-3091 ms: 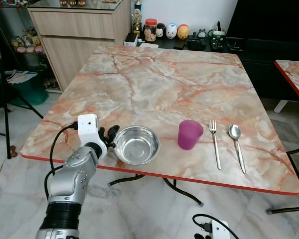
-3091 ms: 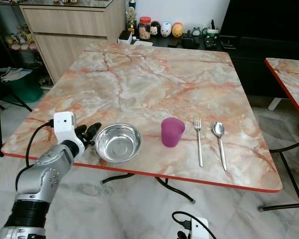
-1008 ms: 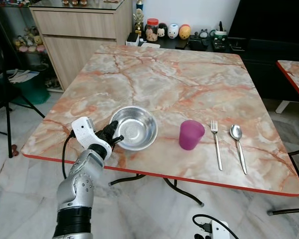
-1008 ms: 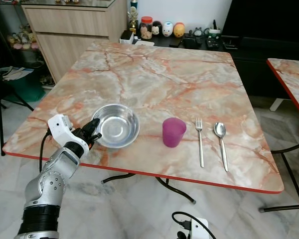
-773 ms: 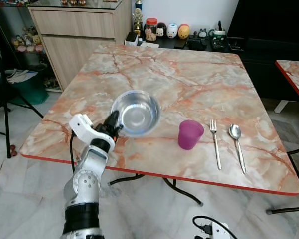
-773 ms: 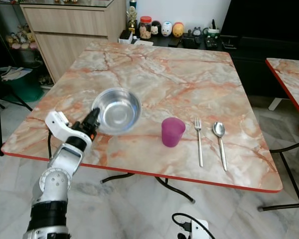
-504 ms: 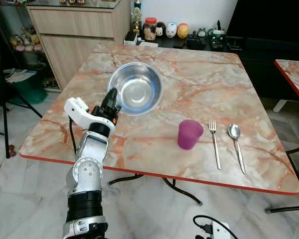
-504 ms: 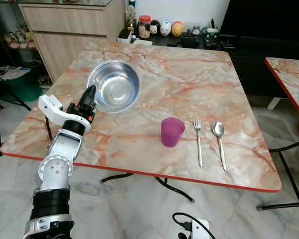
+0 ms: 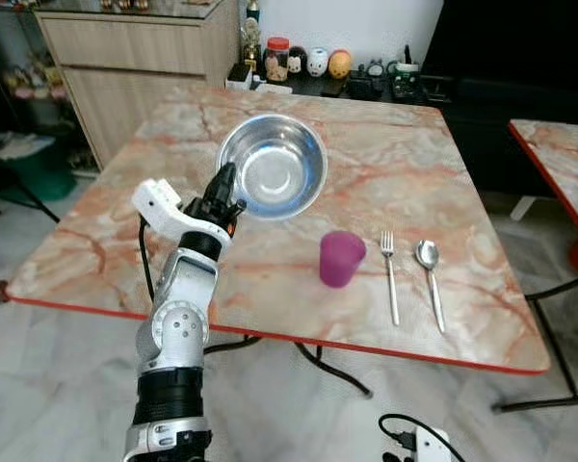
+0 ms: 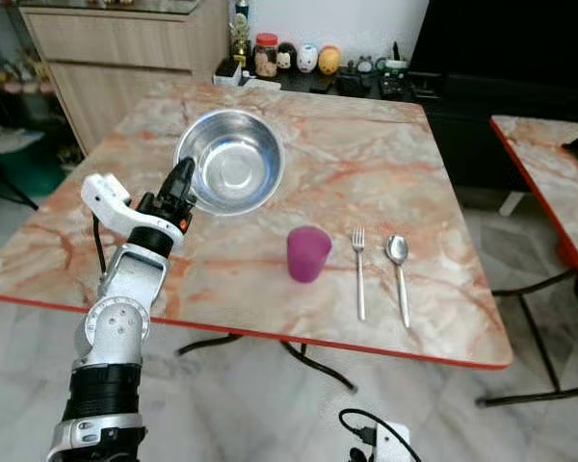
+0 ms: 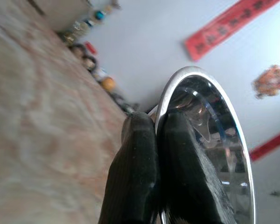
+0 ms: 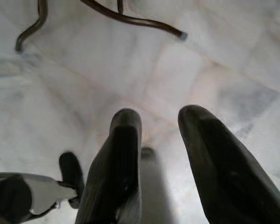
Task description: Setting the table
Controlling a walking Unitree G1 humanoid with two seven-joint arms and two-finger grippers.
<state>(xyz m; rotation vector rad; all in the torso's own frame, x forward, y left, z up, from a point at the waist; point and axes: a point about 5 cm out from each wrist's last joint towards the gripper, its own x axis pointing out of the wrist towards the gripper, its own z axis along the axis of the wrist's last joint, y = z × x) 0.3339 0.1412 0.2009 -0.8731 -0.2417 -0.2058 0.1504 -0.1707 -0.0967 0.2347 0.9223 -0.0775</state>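
A shiny steel bowl (image 9: pixel 275 166) hangs tilted in the air above the marble table (image 9: pixel 385 173), its inside facing me. My left gripper (image 9: pixel 226 197) is shut on the bowl's near rim, and in the left wrist view its two black fingers (image 11: pixel 177 168) pinch that rim (image 11: pixel 170 88). A purple cup (image 9: pixel 341 258) stands upright on the table, right of the raised bowl. A fork (image 9: pixel 391 276) and a spoon (image 9: pixel 430 282) lie side by side right of the cup. My right gripper (image 12: pixel 158 140) hangs low over the floor, fingers apart and holding nothing.
A wooden cabinet (image 9: pixel 135 67) stands at the far left, and jars and small figures (image 9: pixel 303 63) sit on a low dark shelf behind the table. A second table's edge (image 9: pixel 549 159) is at the right. Metal table legs (image 12: pixel 130 18) cross the marble floor.
My left arm has lifted the bowl off the table's near edge and carried it up and over the table. The camera has shifted a little since half a second ago.
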